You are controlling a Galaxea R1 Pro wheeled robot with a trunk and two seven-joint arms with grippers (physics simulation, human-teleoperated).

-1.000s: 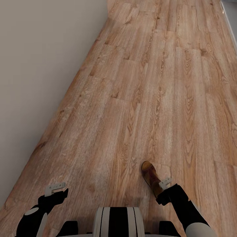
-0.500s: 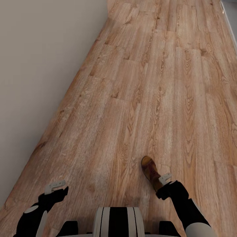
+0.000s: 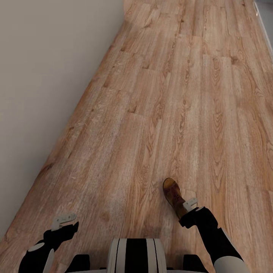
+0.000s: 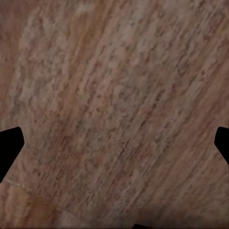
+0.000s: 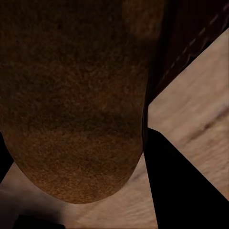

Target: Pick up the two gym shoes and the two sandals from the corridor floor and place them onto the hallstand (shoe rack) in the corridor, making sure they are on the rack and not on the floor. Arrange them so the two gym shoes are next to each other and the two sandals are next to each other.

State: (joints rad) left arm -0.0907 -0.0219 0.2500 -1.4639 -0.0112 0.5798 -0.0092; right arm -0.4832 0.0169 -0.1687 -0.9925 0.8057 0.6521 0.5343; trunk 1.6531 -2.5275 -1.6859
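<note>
One brown sandal (image 3: 173,192) with a tan insole hangs just over the corridor floor (image 3: 159,113), its toe pointing away from me. My right gripper (image 3: 188,207) is shut on its heel end. In the right wrist view the sandal's insole (image 5: 71,105) looms close, with a black finger (image 5: 176,191) beside it. My left gripper (image 3: 62,223) hovers open and empty above the planks, its fingertips (image 4: 9,148) spread wide apart over bare wood. The gym shoes, the other sandal and the hallstand are out of view.
A plain beige wall (image 3: 38,94) runs along the left of the corridor. A pale skirting edge (image 3: 265,30) shows at the far right. My trunk (image 3: 136,254) sits at the bottom centre. The plank floor stretches ahead.
My right gripper has moved slightly forward and up, carrying the sandal with it. My left arm has dropped back a little.
</note>
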